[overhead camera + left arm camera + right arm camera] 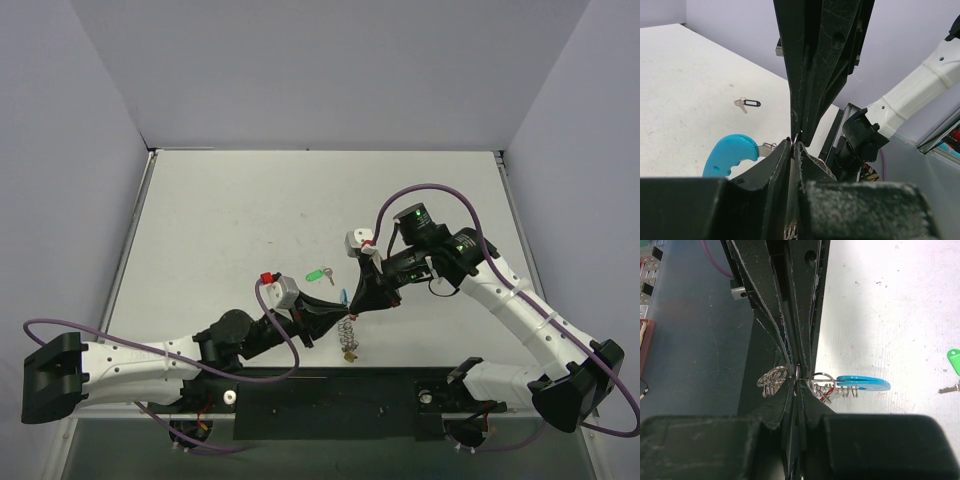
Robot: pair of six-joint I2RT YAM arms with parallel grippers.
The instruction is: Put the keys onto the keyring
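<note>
Both grippers meet tip to tip above the table's near middle. My left gripper (340, 304) is shut on the keyring (348, 330), whose wire coils hang below it with a blue tag (343, 296). My right gripper (358, 296) is shut on the same wire from the other side. In the left wrist view my left gripper (794, 145) pinches the wire beside the blue tag (730, 155). In the right wrist view my right gripper (798, 377) pinches the keyring (821, 382). The green-tagged key (318, 273) lies on the table. The black-rimmed key (747, 103) lies apart on the table.
The white table (250, 210) is walled at the back and sides. A black base plate (330, 395) runs along the near edge between the arm bases. The right arm's purple cable (430, 190) loops above its wrist.
</note>
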